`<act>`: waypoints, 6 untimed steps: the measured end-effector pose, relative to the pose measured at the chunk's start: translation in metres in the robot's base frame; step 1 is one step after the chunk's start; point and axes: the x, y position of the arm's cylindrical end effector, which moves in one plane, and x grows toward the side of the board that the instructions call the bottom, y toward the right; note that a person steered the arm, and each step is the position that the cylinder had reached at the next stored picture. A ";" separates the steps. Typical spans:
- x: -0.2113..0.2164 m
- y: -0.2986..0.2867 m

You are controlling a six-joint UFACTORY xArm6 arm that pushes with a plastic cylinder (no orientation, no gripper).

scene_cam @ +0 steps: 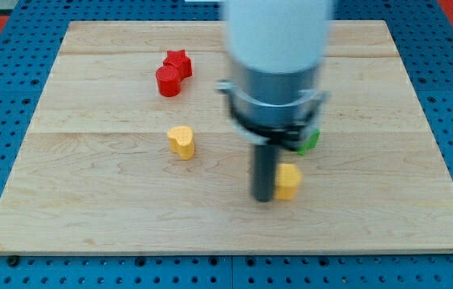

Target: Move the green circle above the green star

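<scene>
A green block peeks out at the right of the arm's body, right of the board's middle; most of it is hidden and I cannot make out its shape. No second green block shows. My tip rests on the board just left of a yellow block, touching or nearly touching it, and below-left of the green block.
A red star and a red circle sit together at the upper left. A yellow heart lies left of centre. The wooden board lies on a blue pegboard. The arm's wide body hides the upper middle.
</scene>
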 end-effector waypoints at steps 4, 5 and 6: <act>-0.107 -0.014; -0.114 0.009; -0.136 0.009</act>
